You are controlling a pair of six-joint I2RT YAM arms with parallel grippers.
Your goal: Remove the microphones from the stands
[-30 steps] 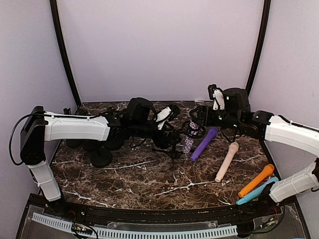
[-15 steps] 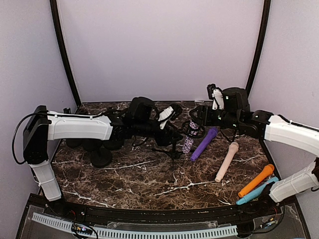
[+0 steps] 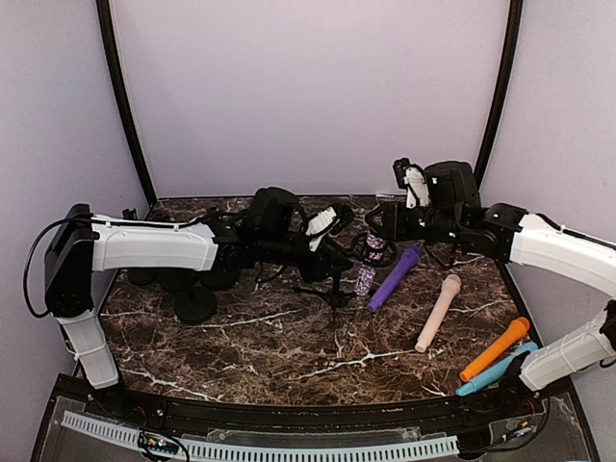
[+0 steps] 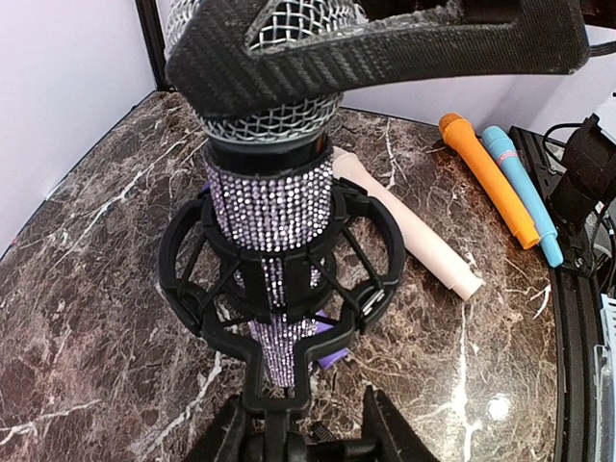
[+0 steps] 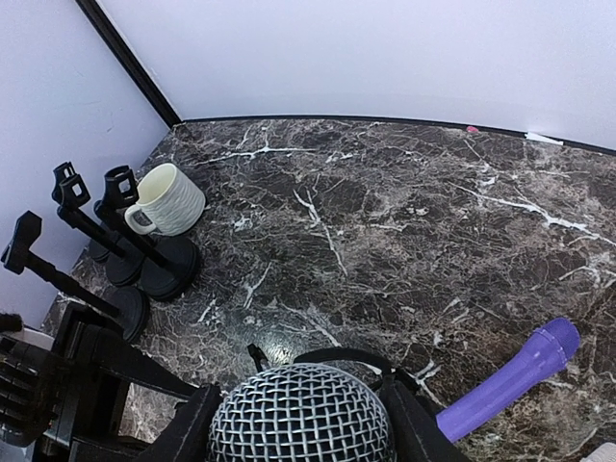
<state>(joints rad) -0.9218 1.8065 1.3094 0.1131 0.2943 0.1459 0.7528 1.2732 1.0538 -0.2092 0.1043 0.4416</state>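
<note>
**Status, both arms (1st person)**

1. R pincer (image 5: pixel 300 423): set narrow. I have one finger on each side of the mesh head of the mic (image 4: pixel 269 207), so the head sits directly between my R fingertips. My R wrist cam sees only the mesh dome of this mic. From the L wrist cam, one R finger (image 4: pixel 404 48) lies across the top of the head.

2. L pincer (image 4: pixel 303 438): set narrow and closed on the stem of the stand (image 4: pixel 274 409), just below its shock mount (image 4: pixel 188 279). Straight ahead of my L fingertips, the mic's lilac rhinestone body passes through the mount ring. The mic is seated in the ring, w/ its head on the side near my L wrist cam.

3. Relative pos.: the two pincers face each other and are near, w/ the mount and mic between them.

4. Other items on the marble table (image 5: pixel 385 212):
   - Purple mic (image 5: pixel 505 383): lying flat, just right of the R pincer.
   - Beige mic (image 4: pixel 423 241): lying flat, ahead and right of the L pincer, behind the mount.
   - Orange mic (image 4: pixel 489 181) & blue mic (image 4: pixel 525 192): side by side farther right of the L pincer, near the table edge (contact between them: cannot tell).
   - White ribbed mug (image 5: pixel 171 197): ahead-left of the R pincer and well apart from it. It is just beside a group of spare stands (image 5: pixel 144 255) at the wall.
</note>
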